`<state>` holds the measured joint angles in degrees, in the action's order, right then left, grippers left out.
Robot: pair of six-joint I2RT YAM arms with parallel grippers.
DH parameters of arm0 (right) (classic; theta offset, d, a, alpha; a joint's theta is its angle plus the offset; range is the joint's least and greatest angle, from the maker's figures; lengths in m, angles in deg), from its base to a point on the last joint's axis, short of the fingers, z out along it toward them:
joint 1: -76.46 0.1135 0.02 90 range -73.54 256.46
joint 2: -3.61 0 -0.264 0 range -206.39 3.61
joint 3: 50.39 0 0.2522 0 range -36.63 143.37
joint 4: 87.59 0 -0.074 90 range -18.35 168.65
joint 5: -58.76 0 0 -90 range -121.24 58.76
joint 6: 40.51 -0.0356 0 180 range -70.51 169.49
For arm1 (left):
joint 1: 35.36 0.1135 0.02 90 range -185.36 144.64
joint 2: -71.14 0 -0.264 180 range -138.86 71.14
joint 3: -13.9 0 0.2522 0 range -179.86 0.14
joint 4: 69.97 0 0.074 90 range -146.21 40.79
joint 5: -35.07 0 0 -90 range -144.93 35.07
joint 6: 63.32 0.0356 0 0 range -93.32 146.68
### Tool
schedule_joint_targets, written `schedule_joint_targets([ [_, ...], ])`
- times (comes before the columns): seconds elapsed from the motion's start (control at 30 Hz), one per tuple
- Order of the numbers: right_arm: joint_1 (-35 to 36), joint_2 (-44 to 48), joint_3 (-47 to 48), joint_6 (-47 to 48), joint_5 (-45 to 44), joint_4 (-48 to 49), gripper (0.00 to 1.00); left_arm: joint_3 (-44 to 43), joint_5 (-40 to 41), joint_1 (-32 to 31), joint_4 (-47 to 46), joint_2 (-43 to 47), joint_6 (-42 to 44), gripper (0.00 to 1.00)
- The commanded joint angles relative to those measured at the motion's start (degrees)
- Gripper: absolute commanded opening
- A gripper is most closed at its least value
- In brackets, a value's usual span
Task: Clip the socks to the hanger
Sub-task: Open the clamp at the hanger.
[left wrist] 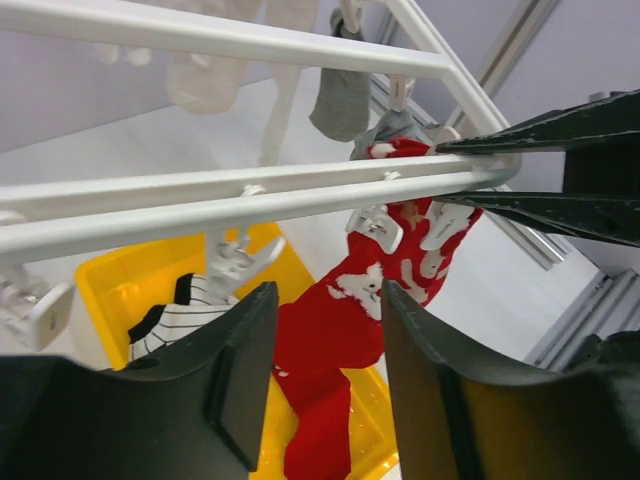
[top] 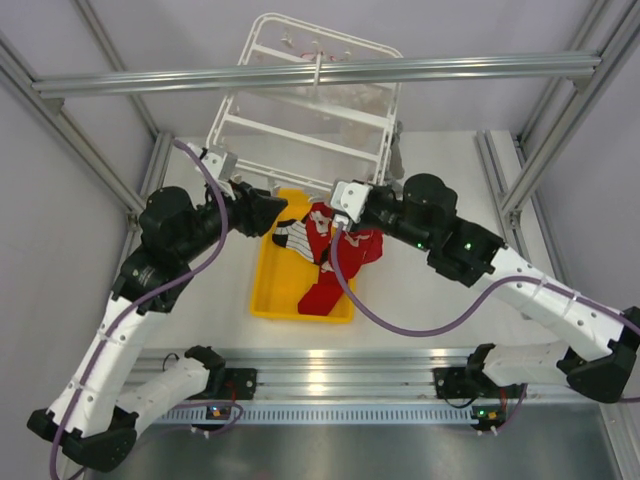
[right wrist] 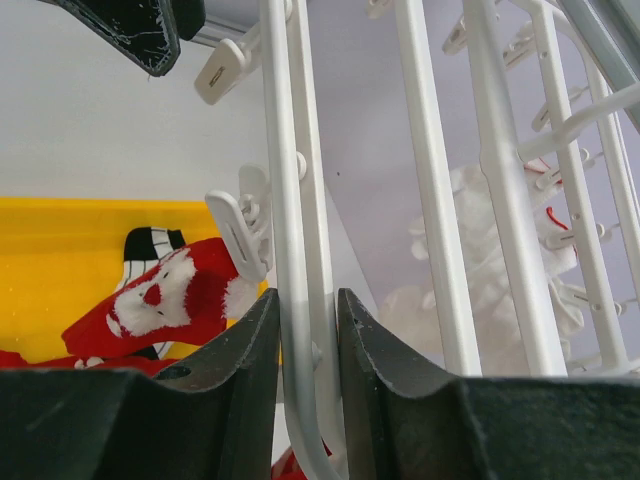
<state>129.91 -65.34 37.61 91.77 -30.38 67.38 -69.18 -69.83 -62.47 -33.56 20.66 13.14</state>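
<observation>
Socks (left wrist: 335, 330), red with white Santa faces, dangle by the hanger's (right wrist: 310, 200) six o'clock rail, which my right gripper (right wrist: 308, 320) pinches; my left gripper (left wrist: 328, 300) gapes half-open, empty.

Hanger (top: 300, 120) fills upper centre of top view, grey beam (top: 320, 75) crossing in front of it. Right gripper (right wrist: 308, 315) straddles the lower rim bar, no slack there. Clips (left wrist: 235, 262) and a red sock (left wrist: 410, 250) hang just beyond the left gripper (left wrist: 325, 300), fingers parted. Bare table (top: 420, 290) right of yellow tray (top: 262, 290).
</observation>
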Motion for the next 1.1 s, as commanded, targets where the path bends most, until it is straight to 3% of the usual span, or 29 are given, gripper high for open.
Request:
schedule_joint_targets([
  [0.0,-1.0,2.5,0.0,0.3,-3.1,0.8,0.13,-1.4,4.1,-0.1,0.1,-0.1,2.4,0.53],
  [0.37,-3.4,3.9,-0.9,-0.3,0.4,0.8,0.01,0.4,5.5,-0.1,-7.6,-3.0,2.4,0.58],
  [0.67,-5.5,4.4,-1.6,-0.9,3.7,1.0,0.0,1.1,8.5,-0.1,-13.0,-6.2,1.3,0.56],
  [0.87,-7.0,4.3,-1.6,-1.7,5.5,1.7,0.0,1.1,4.5,-0.1,-14.0,-7.1,0.0,0.41],
  [1.07,-9.2,4.1,-0.4,-5.4,7.2,3.0,0.03,1.2,3.7,-0.3,-13.7,-6.6,-2.7,0.15],
])
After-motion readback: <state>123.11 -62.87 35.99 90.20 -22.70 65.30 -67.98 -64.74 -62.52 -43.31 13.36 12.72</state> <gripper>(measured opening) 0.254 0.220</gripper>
